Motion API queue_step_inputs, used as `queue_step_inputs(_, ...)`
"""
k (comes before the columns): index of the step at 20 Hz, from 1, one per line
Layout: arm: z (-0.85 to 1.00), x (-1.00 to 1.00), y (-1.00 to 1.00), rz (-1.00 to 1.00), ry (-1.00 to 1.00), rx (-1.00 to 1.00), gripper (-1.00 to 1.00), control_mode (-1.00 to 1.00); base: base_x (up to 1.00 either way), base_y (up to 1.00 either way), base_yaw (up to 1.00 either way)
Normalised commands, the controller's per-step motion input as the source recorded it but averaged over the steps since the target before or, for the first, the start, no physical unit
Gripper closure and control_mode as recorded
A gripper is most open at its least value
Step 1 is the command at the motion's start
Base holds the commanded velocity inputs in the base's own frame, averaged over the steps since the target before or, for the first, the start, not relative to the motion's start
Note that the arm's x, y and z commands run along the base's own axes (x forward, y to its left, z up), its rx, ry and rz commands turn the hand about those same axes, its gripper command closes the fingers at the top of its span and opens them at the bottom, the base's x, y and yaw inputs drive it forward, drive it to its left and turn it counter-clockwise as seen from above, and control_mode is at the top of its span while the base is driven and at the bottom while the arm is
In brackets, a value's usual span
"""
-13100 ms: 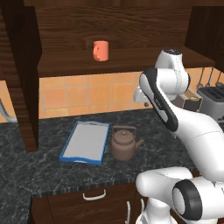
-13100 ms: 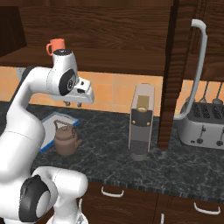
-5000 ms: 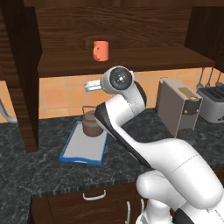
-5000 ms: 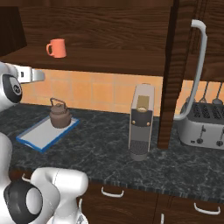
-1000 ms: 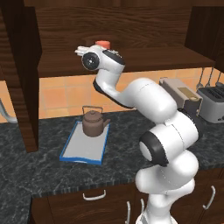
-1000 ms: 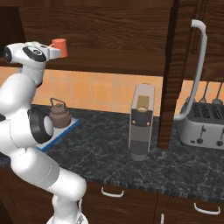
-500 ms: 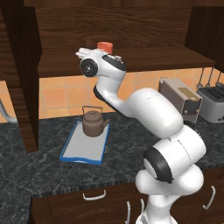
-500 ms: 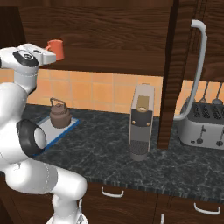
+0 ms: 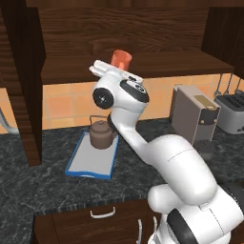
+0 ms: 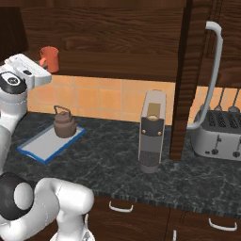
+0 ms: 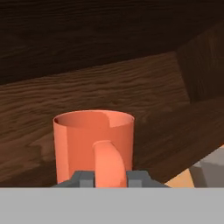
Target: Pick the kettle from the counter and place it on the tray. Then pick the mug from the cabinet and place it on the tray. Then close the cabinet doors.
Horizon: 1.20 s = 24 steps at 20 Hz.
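Observation:
The orange-red mug [image 11: 93,144] hangs upright at shelf height inside the open cabinet [image 9: 157,43], its loop handle facing the hand camera. My gripper [image 11: 110,178] is shut on that handle, one dark fingertip pressed against each side. From the base the mug [image 9: 122,57] [image 10: 49,58] shows just above the white hand, with the gripper [image 9: 119,68] [image 10: 45,67] at its base. The brown kettle [image 9: 101,135] [image 10: 63,124] stands on the far end of the blue-rimmed tray [image 9: 88,159] [image 10: 40,148] on the marbled counter [image 9: 57,186].
A boxy coffee machine [image 10: 152,132] stands mid-counter and a silver toaster [image 10: 221,134] further right. The right cabinet door [image 10: 190,75] with its silver bar handle [image 10: 212,70] hangs open over the counter. The left door [image 9: 24,81] is open too. Drawers [image 10: 141,216] lie below.
The hand has settled around the mug's handle, and the mug has shifted slightly lower and nearer the shelf's front with it. The kettle has moved from the counter onto the tray; the tray has not moved.

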Motion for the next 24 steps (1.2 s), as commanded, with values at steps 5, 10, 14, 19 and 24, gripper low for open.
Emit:
queue_step_inputs(5,-0.13,-0.94,-0.29,0.4,-0.01,0.0,1.0,-1.0,0.0,0.0,0.0)
queue_step_inputs(10,-0.36,-0.41,-0.38,0.75,-0.04,-0.05,1.0,-1.0,0.0,0.0,0.0)
queue_step_inputs(14,-0.49,-0.25,-0.37,0.83,-0.14,-0.07,1.0,-1.0,0.0,0.0,0.0)
queue_step_inputs(19,-0.92,-0.34,-0.07,0.74,-0.08,-0.09,1.0,-1.0,0.0,0.0,0.0)
queue_step_inputs(24,-0.82,0.01,0.09,0.38,-0.01,-0.13,1.0,-1.0,0.0,0.0,0.0)
